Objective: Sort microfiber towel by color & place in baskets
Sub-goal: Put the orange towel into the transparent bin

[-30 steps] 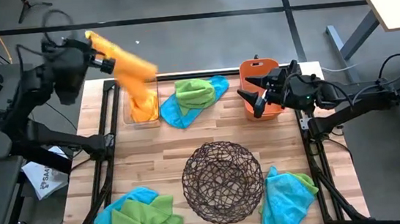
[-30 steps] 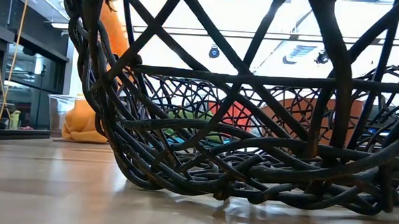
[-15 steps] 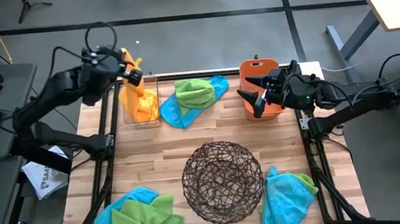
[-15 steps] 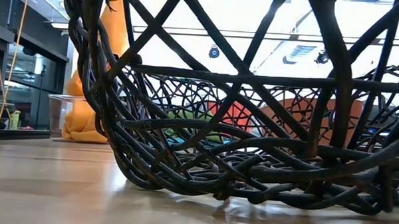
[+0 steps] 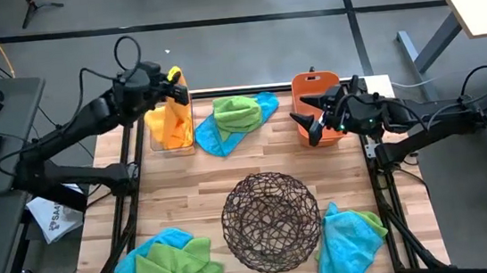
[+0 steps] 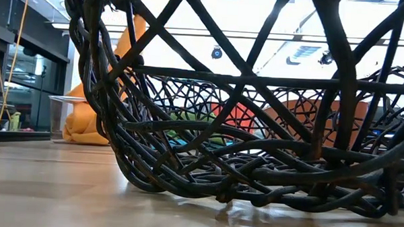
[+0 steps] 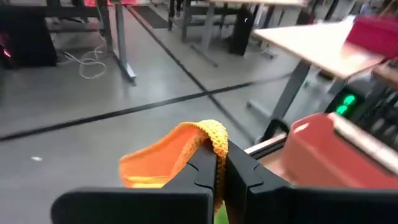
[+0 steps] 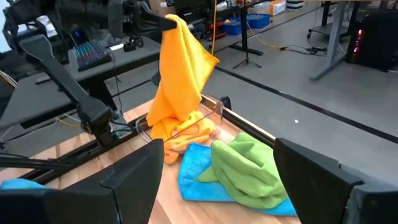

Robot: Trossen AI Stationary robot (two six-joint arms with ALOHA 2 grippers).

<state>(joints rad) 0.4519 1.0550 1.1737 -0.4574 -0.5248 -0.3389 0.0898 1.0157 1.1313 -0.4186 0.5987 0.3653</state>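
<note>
Orange towel (image 5: 169,112) hangs from my left tool (image 5: 178,93), clamped tight on its top edge, draping into the clear bin (image 5: 172,139) at the desk's back left, while my right tool (image 5: 307,123) waits spread apart beside the salmon bin (image 5: 315,83).

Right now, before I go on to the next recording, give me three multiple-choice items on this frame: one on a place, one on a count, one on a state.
1. Where does the orange towel hang?
A. into the clear bin
B. into the wire bowl
C. on the floor

2. How many containers stand on the table?
A. two
B. three
C. five

3. What is the left tool doing?
A. open above the bowl
B. shut on the orange towel
C. lying on the table

Answers:
1 A: the towel's lower end sits in the clear bin.
2 B: clear bin, wire bowl and orange bin.
3 B: its fingers pinch the towel's top edge, while the right tool waits open by the orange bin.
</note>
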